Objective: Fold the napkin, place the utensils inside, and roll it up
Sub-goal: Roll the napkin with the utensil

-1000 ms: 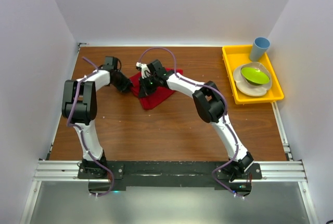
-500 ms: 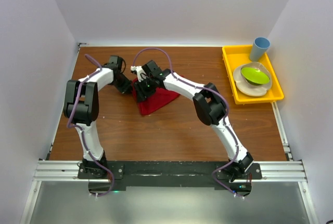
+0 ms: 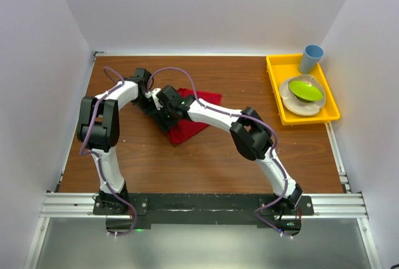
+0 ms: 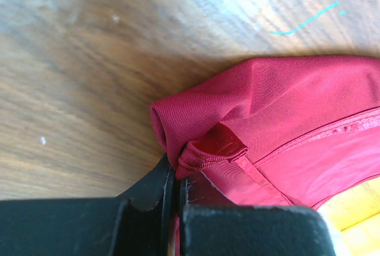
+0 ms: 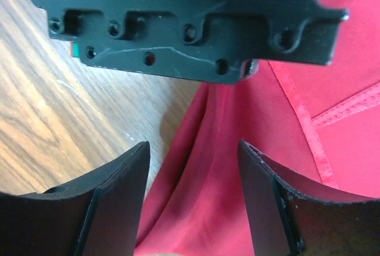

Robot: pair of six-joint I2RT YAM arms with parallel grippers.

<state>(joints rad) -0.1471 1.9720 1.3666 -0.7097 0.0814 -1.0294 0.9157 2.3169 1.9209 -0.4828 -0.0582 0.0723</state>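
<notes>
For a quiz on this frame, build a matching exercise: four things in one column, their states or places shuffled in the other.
1. left gripper
2. right gripper
3. green bowl
4. blue cup

A. on the white plate
B. shut on the napkin
C. at the yellow tray's far corner
D. open over the napkin

Pairs: 1-B, 2-D, 3-A, 4-C

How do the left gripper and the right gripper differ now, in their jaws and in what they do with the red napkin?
The left gripper has its jaws shut, while the right gripper has its jaws wide apart. The left gripper pinches a bunched edge of the napkin; the right gripper holds nothing, and the cloth only lies beneath its gap. Both are at the same end of the napkin, close together.
</notes>
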